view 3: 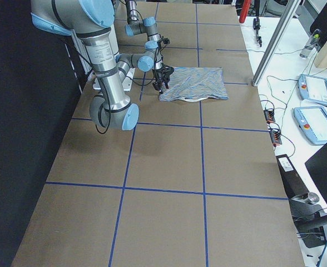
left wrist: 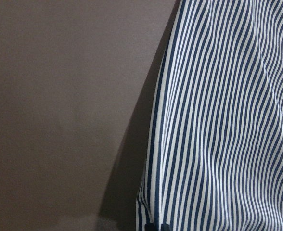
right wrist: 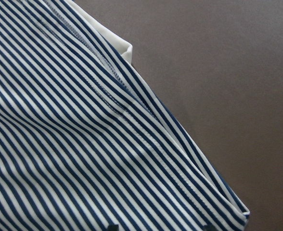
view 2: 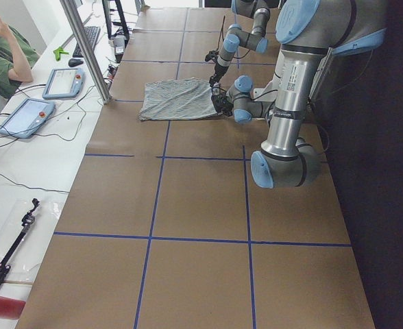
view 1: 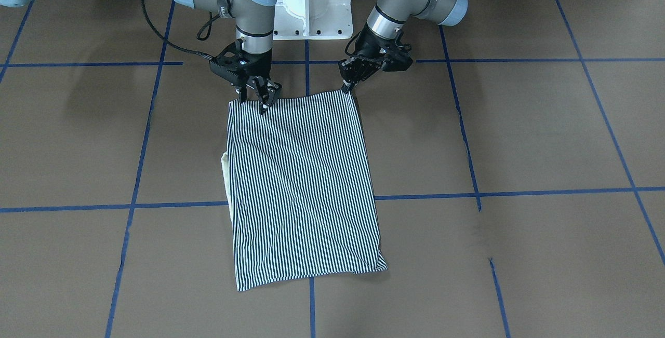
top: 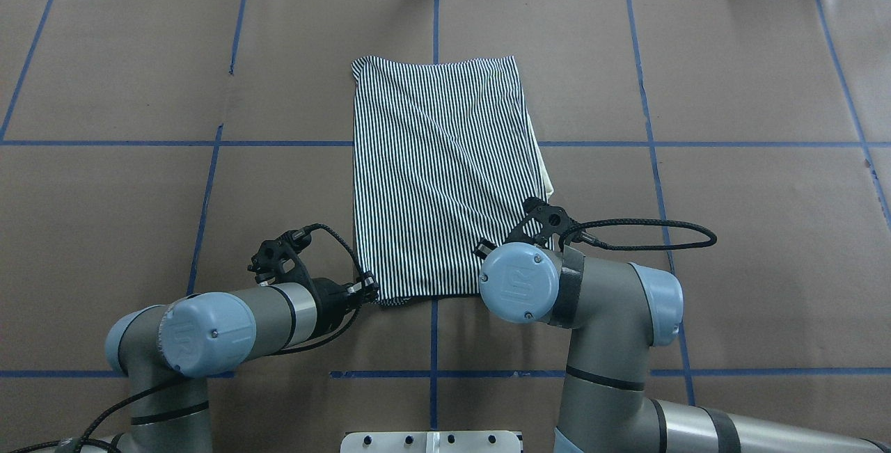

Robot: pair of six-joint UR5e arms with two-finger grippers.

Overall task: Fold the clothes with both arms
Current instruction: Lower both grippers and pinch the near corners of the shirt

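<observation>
The clothes are one navy-and-white striped shirt point(view 1: 301, 182) point(top: 438, 175), folded into a flat rectangle on the brown table, with its cream collar point(view 1: 225, 172) point(top: 543, 168) peeking out from one long side. My left gripper point(view 1: 346, 88) point(top: 372, 291) is shut on the shirt's near corner; the left wrist view shows that striped edge point(left wrist: 218, 134) raised a little off the table. My right gripper point(view 1: 254, 100) is open at the other near corner, its fingers spread over the cloth point(right wrist: 83, 144). In the overhead view the right wrist hides those fingertips.
The white pedestal base point(view 1: 311, 5) stands just behind the grippers. Blue tape lines point(view 1: 306, 63) grid the table. A side bench holds control tablets point(view 2: 61, 82) point(view 3: 316, 89) and a metal post point(view 2: 85, 48); a seated person point(view 2: 3, 51) is beyond it.
</observation>
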